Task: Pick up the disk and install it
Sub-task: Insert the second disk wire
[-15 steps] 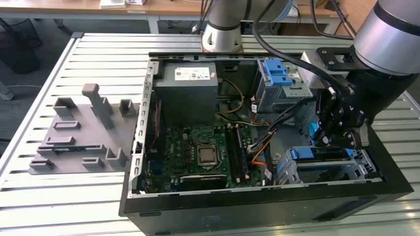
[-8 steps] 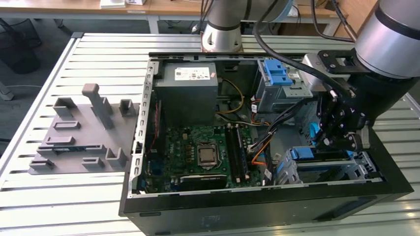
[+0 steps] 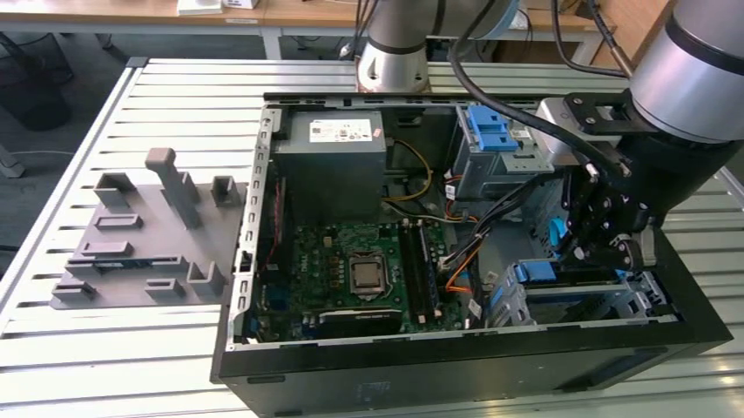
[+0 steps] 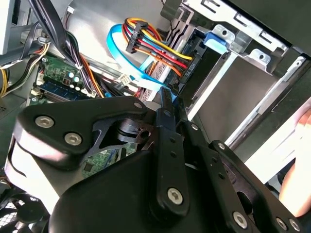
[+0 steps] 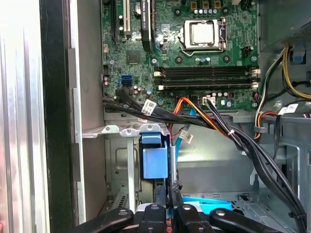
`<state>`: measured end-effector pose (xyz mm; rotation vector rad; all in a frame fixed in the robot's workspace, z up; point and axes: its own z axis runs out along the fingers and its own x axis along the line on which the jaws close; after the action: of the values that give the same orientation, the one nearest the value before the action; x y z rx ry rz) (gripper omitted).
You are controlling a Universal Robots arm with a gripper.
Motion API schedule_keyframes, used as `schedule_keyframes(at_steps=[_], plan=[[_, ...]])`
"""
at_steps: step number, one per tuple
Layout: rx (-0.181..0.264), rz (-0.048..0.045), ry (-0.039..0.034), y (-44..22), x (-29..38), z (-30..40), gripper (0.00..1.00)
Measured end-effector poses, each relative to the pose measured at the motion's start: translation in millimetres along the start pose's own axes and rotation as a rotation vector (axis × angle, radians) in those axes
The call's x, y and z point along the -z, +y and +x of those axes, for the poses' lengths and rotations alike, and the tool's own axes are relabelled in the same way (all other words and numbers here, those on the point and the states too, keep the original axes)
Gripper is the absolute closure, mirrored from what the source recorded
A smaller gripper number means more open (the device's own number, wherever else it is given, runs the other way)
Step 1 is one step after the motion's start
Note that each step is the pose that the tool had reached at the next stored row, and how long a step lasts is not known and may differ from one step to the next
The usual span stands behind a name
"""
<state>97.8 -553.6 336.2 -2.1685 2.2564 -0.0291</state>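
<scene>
The gripper [image 3: 607,228] hangs at the right of the exterior view, down inside the open computer case [image 3: 465,366], just above the metal drive cage [image 3: 581,300] at lower right. In the first wrist view its fingers [image 5: 171,196] are pressed together at the bottom centre, clamped on a thin blue edge that looks like the disk [image 5: 214,206] in its carrier, standing on edge low in the cage, though little of it shows. A blue latch [image 5: 154,162] sits just above. The motherboard [image 5: 194,48] fills the upper half there. Bundled cables [image 4: 150,46] cross the upper middle of the second wrist view. A grey parts holder [image 3: 145,235] lies at the exterior view's left on the slatted table [image 3: 70,348].
</scene>
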Motion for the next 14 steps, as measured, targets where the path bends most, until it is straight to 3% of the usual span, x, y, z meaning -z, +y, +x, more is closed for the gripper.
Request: schedule_keyframes(at_steps=[14], plan=[[-0.003, 0.0000, 0.0001, -2.6, -2.0, 0.2, 0.84]])
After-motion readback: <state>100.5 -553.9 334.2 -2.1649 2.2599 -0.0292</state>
